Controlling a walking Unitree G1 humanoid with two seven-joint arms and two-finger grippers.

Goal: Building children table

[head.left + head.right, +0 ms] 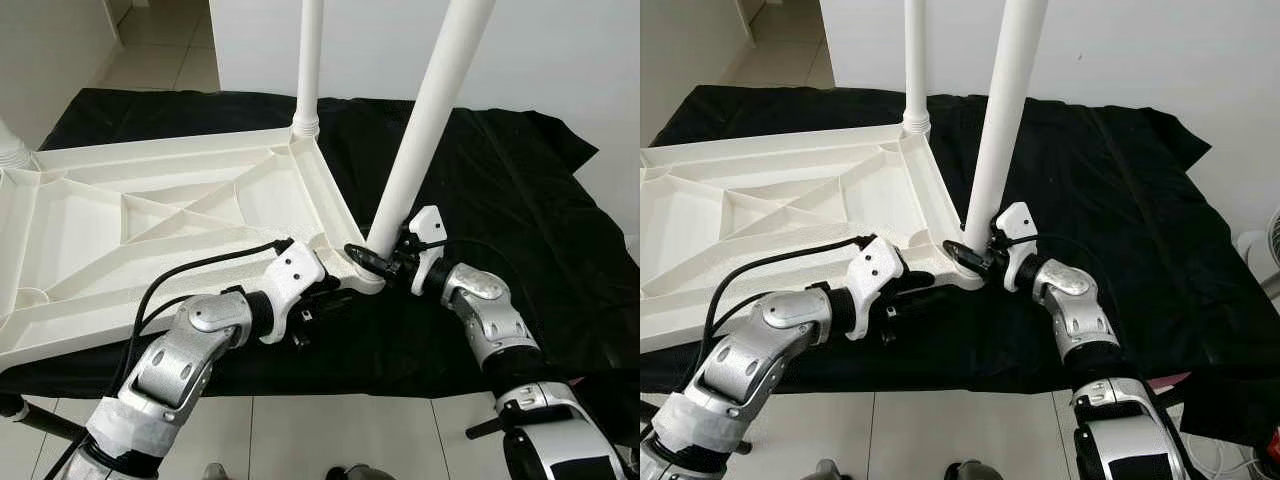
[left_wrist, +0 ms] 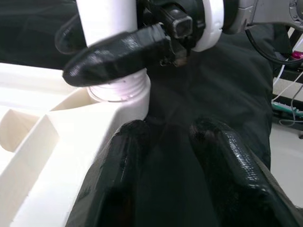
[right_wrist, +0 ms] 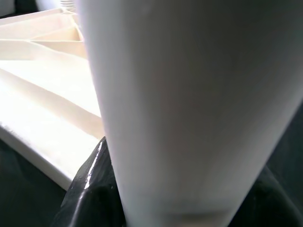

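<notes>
A white cylindrical table leg stands close to the camera, its surface smooth and unmarked. At the leg's lower end, a glossy black finger of the right gripper lies against its side. Beyond the leg is the underside of the white tabletop, with raised ribs dividing it into shallow compartments. A dark cloth lies beneath the tabletop's near edge.
</notes>
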